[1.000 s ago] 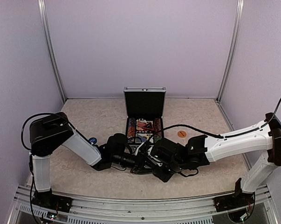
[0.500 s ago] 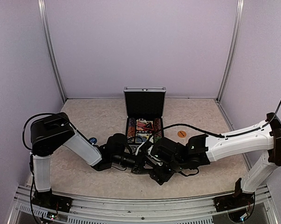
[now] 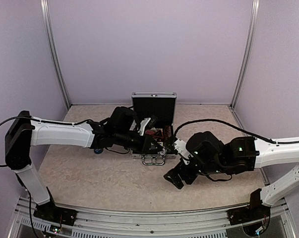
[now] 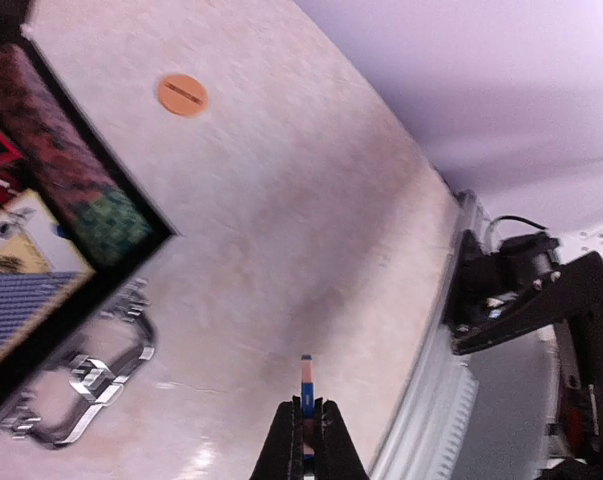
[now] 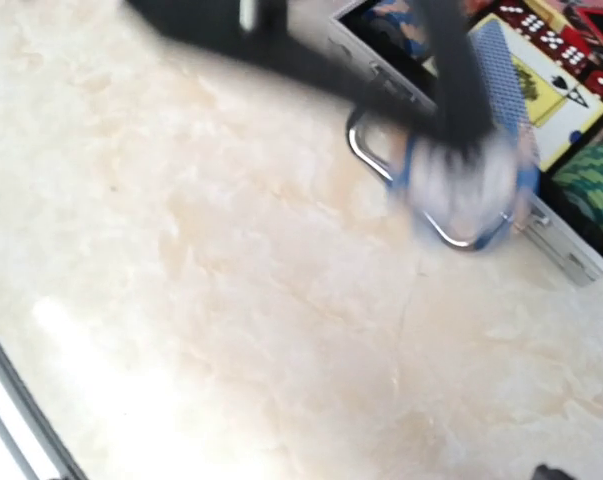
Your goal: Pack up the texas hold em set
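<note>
Set = small silver ribbed case, black lining. It sits open on table, lid upright at back, base flat, chrome handle on near edge.

In the base, per L wrist view: a row of chips, dark red then green, along one wall. Next to it are a blue-backed deck and a yellowish card face. Rest of the inside is cropped or blurry.

L gripper hangs over the near part of the base, by the handle. Fingers are pinched almost together on 1 chip, held edge-on and sticking out past the tips; blue/red/white stripes. In the R wrist view the same chip is a blue-white blur in front of the handle. From the L fingers, the case lies left and below, the handle just left, and the orange disc well beyond the tips on bare table, apart from the case.

R gripper is low over the table. The case is off its L side and further back, not touching it. Can't tell how wide the R fingers are; R wrist view is motion-blurred and barely shows them.

Blue disc is on the table beside the L forearm, well to the left of the L fingers and outside the case.
</note>
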{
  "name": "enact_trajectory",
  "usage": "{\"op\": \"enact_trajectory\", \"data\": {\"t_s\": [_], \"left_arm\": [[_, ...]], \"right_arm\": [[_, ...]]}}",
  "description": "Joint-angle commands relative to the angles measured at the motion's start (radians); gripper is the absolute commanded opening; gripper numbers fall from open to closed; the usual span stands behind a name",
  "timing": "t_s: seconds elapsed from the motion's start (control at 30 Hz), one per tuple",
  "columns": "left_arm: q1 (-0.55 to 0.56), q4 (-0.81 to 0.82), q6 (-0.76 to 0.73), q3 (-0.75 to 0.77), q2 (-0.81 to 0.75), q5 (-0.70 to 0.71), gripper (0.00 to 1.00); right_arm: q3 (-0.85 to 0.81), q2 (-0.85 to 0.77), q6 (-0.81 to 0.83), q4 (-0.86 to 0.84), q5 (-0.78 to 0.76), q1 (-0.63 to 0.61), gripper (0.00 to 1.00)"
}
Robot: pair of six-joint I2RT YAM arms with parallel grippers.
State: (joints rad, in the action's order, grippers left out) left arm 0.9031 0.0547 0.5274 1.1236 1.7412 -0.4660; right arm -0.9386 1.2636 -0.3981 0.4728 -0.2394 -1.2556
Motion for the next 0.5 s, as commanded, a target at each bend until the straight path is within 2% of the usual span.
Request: {"op": "enact_trajectory", "data": {"t_s": [0.0,0.17,0.47], "left_arm": [[-0.003,-0.396,-0.303,0.115,-0.069,0.3,0.0],[-0.007,-0.529,-0.467,0.176,-0.107,0.542,0.0],[-0.015,-0.576,-0.824,0.138,-0.138,0.674,0.0]], "right_arm": [[0.041,-0.003,-0.008,-0.011,-0.035,-0.007,1.0],[0.059,-0.003,-0.004,-0.028,-0.054,-0.005,1.0],[0.067,-0.008,-0.006,-0.003,-0.11,0.001,1.0]]}}
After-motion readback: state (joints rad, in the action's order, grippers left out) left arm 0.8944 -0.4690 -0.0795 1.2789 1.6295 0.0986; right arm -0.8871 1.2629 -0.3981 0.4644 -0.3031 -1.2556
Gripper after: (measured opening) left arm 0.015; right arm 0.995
